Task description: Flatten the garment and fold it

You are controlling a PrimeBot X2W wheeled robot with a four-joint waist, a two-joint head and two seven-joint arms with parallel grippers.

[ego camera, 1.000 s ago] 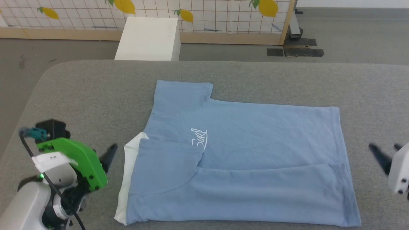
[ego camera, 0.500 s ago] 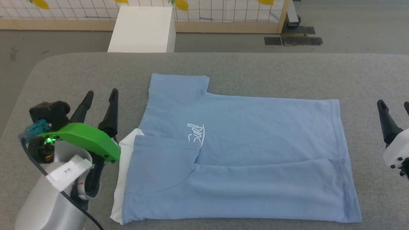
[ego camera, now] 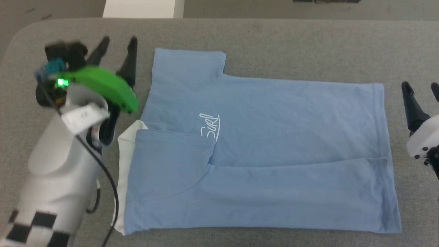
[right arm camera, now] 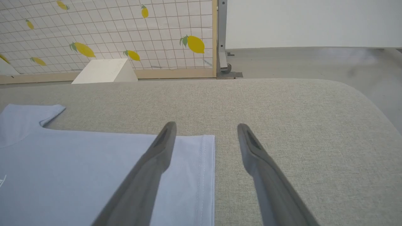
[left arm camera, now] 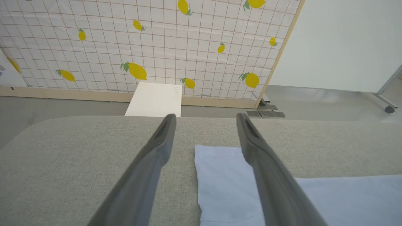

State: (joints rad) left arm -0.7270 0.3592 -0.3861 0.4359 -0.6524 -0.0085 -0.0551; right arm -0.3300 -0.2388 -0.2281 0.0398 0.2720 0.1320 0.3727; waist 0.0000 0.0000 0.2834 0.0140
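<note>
Garment (ego camera: 274,144) flat, near edge folded over

One garment (ego camera: 274,144), one table (ego camera: 274,41) — one left hand (ego camera: 119,41), one right hand (ego camera: 420,85)

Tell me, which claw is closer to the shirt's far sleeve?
Left. The left gripper is open just beside the far sleeve, off its outer edge. The right gripper, also open, is across the garment, past its hem.

The grey table (ego camera: 274,37) is viewed steeply from above by the head camera. Both wrist cameras are held low and close over it, aimed toward 12 o'clock at the lemon-print screen (left arm camera: 157,47). The garment (ego camera: 260,147) and white box (left arm camera: 155,99) are shared by all three.
</note>
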